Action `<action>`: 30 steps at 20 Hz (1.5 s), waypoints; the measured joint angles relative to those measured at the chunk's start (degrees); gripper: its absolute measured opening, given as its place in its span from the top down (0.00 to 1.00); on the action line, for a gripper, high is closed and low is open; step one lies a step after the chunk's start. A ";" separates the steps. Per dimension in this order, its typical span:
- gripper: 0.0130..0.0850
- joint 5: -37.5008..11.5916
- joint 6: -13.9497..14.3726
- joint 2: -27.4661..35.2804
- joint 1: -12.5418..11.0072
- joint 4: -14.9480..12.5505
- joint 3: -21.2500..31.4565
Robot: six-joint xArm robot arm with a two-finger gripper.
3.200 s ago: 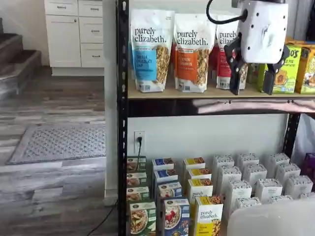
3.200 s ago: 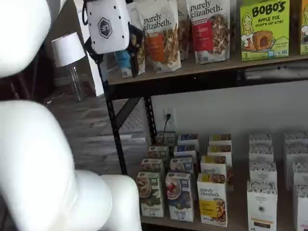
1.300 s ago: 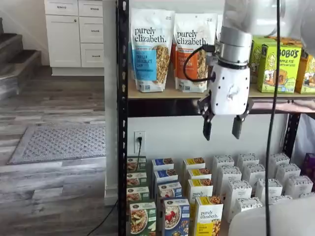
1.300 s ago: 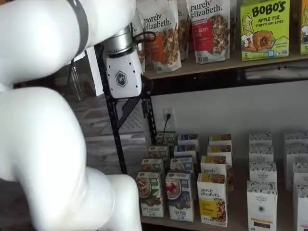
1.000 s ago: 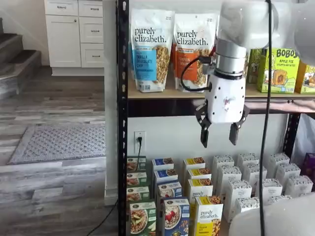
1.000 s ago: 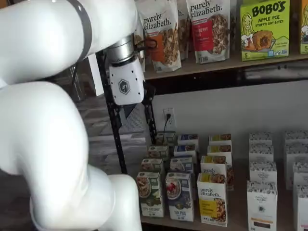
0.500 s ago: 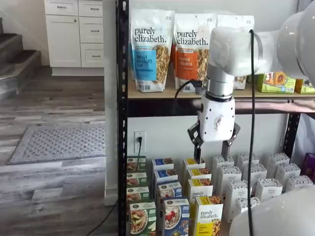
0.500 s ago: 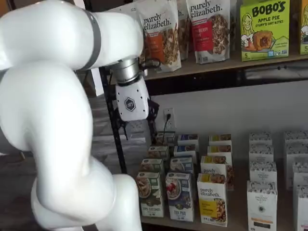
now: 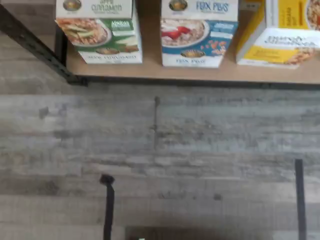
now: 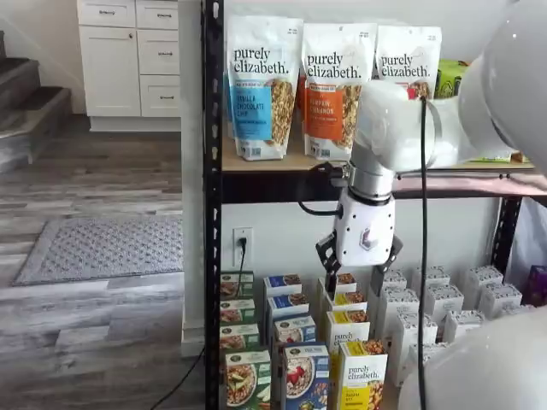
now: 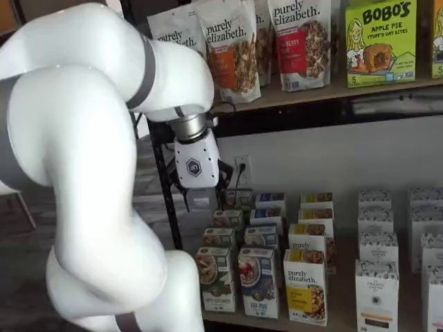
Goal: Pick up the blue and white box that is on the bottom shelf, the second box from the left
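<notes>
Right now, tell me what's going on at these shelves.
The white arm is going for the blue box at the front of the bottom shelf, which stands between a green box and a yellow box. The gripper hangs above the rows of boxes with its fingers open, holding nothing. It is not touching any box. The blue box stands upright and untouched.

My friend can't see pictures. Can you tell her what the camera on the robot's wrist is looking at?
Three boxes stand in a row at the edge of the bottom shelf: a green box, the blue and white box with a bowl of red berries on it, and a yellow box. Grey wooden floor fills the rest, and the gripper's two black fingertips show at the bottom of the picture.
</notes>
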 joint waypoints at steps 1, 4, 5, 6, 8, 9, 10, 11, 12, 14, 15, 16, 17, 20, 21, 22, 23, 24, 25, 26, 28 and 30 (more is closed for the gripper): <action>0.00 -1.55 -0.24 0.79 0.05 0.47 0.37; 0.00 -7.46 -0.68 2.98 0.31 1.39 1.82; 0.00 -8.88 -0.60 3.89 0.47 1.41 1.98; 0.00 -9.99 -0.65 5.00 0.62 1.66 1.97; 0.00 -12.13 -0.83 6.83 0.89 2.18 2.02; 0.00 -13.27 -1.10 7.75 1.02 2.69 2.07; 0.00 -14.76 -0.97 9.12 1.31 2.78 2.09; 0.00 -15.84 -0.22 10.26 1.63 2.12 2.02; 0.00 -16.86 0.49 11.50 1.92 1.47 1.88; 0.00 -19.30 1.11 14.45 2.41 1.18 1.51; 0.00 -20.57 1.53 16.02 2.64 0.88 1.25; 0.00 -21.75 1.63 17.36 2.78 0.87 1.05; 0.00 -23.10 1.54 18.60 2.85 1.03 0.92; 0.00 -25.87 1.28 21.31 2.84 1.20 0.50; 0.00 -26.71 0.90 22.46 2.66 1.44 0.25; 0.00 -27.42 0.45 23.50 2.48 1.74 0.00; 0.00 -28.17 -0.05 24.60 2.27 2.09 -0.27; 0.00 -28.80 -0.38 25.78 2.05 2.18 -0.66; 0.00 -29.39 -0.77 26.91 1.83 2.36 -1.01; 0.00 -30.17 -1.15 28.14 1.61 2.50 -1.41; 0.00 -31.44 -1.31 29.82 1.32 2.31 -1.95; 0.00 -32.61 -1.81 31.45 1.10 2.56 -2.52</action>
